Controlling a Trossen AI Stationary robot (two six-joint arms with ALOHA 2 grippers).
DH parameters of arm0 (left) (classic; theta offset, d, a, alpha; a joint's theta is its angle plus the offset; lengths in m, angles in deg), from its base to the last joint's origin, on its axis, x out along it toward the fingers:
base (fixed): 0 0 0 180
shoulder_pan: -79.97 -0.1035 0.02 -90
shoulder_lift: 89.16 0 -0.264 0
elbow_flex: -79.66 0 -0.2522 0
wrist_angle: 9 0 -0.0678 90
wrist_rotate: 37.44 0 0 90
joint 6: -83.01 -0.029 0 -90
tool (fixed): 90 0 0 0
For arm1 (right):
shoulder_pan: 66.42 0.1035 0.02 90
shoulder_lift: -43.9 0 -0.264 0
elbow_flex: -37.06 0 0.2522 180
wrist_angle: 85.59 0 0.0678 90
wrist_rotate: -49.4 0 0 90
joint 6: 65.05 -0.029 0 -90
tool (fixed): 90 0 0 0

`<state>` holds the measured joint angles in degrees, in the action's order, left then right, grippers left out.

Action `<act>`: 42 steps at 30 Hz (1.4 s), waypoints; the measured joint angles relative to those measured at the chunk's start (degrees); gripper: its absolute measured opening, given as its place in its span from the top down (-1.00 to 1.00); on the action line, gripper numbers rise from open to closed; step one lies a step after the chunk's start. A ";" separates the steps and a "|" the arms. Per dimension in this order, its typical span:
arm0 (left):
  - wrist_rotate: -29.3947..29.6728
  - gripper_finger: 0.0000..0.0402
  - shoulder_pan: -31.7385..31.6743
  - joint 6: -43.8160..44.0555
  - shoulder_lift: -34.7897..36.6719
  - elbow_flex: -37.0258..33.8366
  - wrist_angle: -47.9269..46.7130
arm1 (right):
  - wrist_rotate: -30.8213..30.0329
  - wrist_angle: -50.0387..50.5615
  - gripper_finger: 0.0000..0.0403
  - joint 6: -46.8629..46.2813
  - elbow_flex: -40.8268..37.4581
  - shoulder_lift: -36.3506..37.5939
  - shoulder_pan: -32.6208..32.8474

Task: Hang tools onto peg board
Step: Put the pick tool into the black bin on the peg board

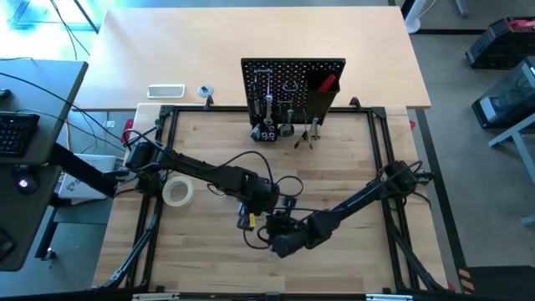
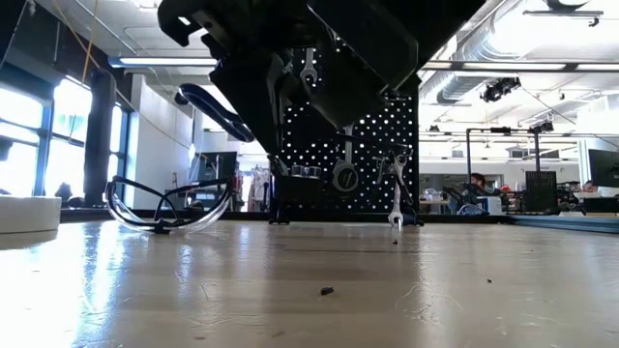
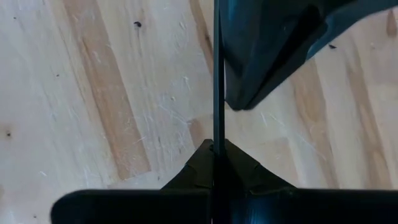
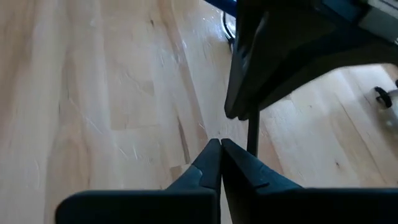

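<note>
So the big wooden counter (image 1: 209,267) takes up most of the high view. The peg board (image 1: 292,84) stands upright at its far edge, about in the middle. It already carries a few silver wrenches (image 2: 345,174) on hooks, and a red-handled tool (image 1: 326,84) pokes out of the black bin on its face.

Both arms reach in toward the near-centre of the counter, left arm from the left side and right arm from the right. They meet well in front of the board, with their tips just beside each other.

The left end effector (image 3: 214,146) has its fingers pinched right down on a thin dark rod (image 3: 215,74), which runs straight out past the tips. It might be the shaft of the hex key, but honestly it's only a skinny line edge-on, so I can't say for sure.

The right end effector (image 4: 219,146) hangs over bare wood with its fingers pressed together and nothing between them. That same rod shows just beside its tips.

The pale tape roll (image 1: 178,192) lies flat on the counter's left half, near the left arm and well clear of the board. The clear glasses (image 2: 169,208) rest on the wood beneath the left arm, not hung up.
</note>
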<state>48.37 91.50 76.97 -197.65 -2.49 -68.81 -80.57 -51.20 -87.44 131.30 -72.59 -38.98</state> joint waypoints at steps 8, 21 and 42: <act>-0.67 1.00 0.27 0.44 0.00 0.02 0.59 | 0.91 -3.15 0.96 3.20 0.00 0.00 -0.18; -0.13 1.00 0.48 0.92 0.00 0.02 0.54 | 0.20 -0.69 0.99 1.89 0.02 0.06 0.96; 0.51 1.00 0.31 1.42 0.00 0.04 0.43 | 0.15 2.49 0.37 -5.01 0.00 1.53 -0.31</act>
<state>48.89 91.81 78.39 -197.65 -2.44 -68.38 -80.43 -48.70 -92.45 131.30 -71.06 -39.29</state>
